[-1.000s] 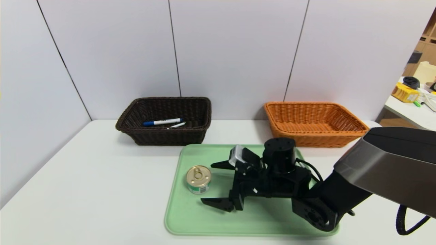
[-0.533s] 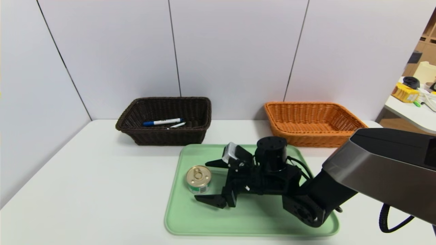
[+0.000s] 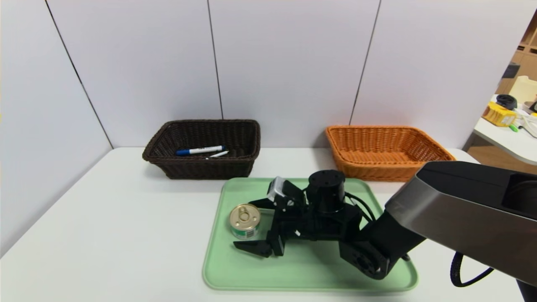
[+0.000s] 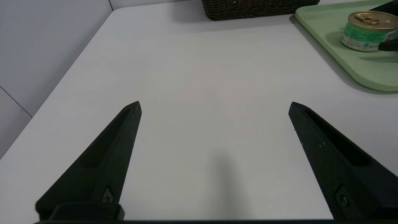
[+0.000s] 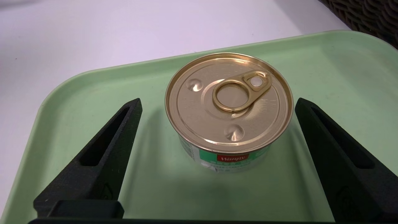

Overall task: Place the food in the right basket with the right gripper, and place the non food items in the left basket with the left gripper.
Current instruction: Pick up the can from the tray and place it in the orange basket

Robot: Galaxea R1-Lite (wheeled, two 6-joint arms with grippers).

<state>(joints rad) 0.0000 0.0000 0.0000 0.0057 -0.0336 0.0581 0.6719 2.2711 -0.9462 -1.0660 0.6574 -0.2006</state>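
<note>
- Standing upright on the tray, the small squat round tin can [image 3: 245,221], with its gold pull-tab lid and green-and-white label, was near the tray's left side in the head view.
- Its label carried a red patch reading "Wanpy", seen in the right wrist view.
- The right gripper [image 3: 254,225], black with two tapering fingers, was low over the tray, its jaws wide open around the can, one on each side.
- It gripped nothing; a gap showed between the can and one finger, while at the other finger the gap looked very small, and touch could not be told.
- Under the can lay the pale green rectangular plastic tray [image 3: 310,277] with rounded corners and a raised rim.
- Beyond the tray's far left corner sat the dark brown, nearly black rectangular woven wicker basket [image 3: 207,168].
- Inside that basket lay the thicker white marker with a blue cap [image 3: 200,150] and, just beside it, a thin white pen [image 3: 219,154].
- Beyond the tray's far right part stood the orange-tan rectangular woven wicker basket [image 3: 384,171] with flared sides, and its visible inside held nothing.
- The left gripper [image 4: 215,107], also black, was above the white table [image 4: 214,68], to the left of the tray, its jaws wide open with nothing between them.
- Behind both baskets rose a white panelled wall [image 3: 289,75].
</note>
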